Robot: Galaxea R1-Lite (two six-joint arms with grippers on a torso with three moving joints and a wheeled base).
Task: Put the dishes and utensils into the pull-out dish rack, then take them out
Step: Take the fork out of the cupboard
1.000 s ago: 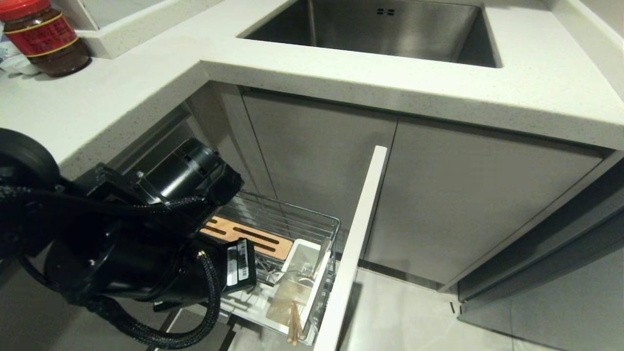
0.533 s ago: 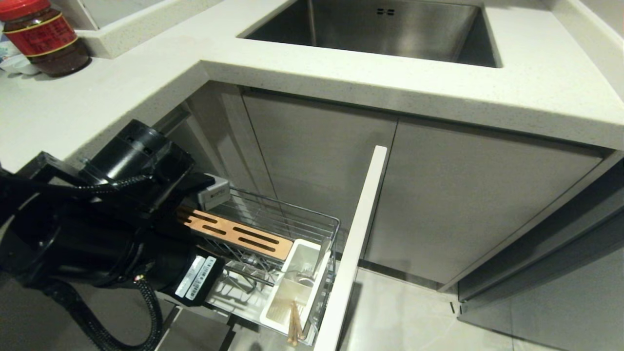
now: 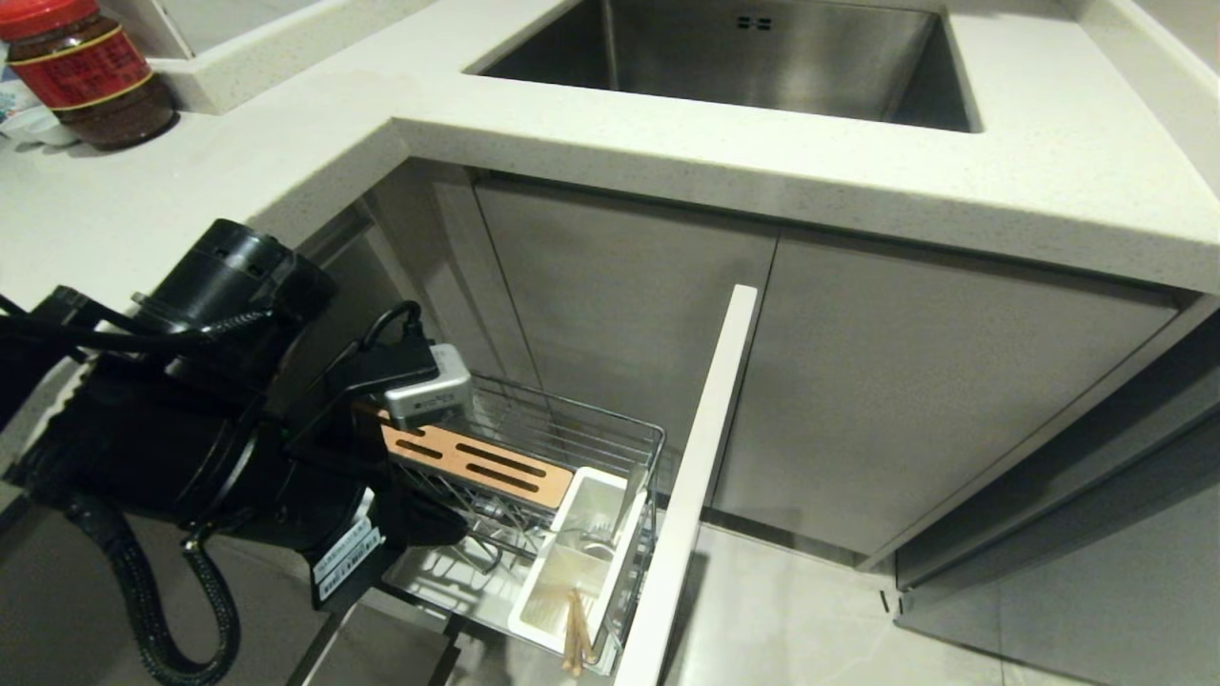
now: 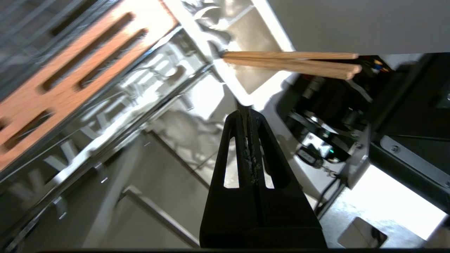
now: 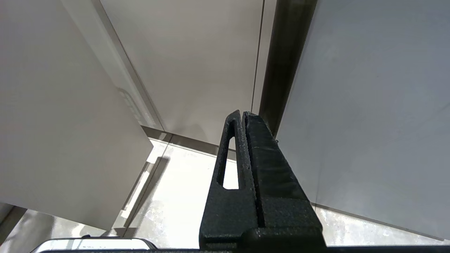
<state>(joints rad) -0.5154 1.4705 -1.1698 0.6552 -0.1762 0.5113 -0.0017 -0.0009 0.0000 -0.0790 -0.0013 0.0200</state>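
Observation:
The pull-out dish rack stands drawn out below the counter, its white cabinet front edge-on. Its slotted wooden strip lies along the wire basket. A pair of wooden chopsticks leans out of the white utensil holder, and a silver fork shows deeper in it. My left arm hangs over the rack's left side. The left gripper is shut and empty, just short of the holder and the chopsticks. The right gripper is shut, idle before closed doors. A white bowl is in view by the jar at the far left.
A steel sink is set in the pale counter above the rack. A red-lidded jar stands at the far left. Closed grey cabinet doors flank the rack. My own base shows beside the rack.
My left arm has swung back to the left and its wrist has rolled, uncovering the wooden strip, drip tray and utensil holder. The gripper stayed shut. The rack and its contents have not moved.

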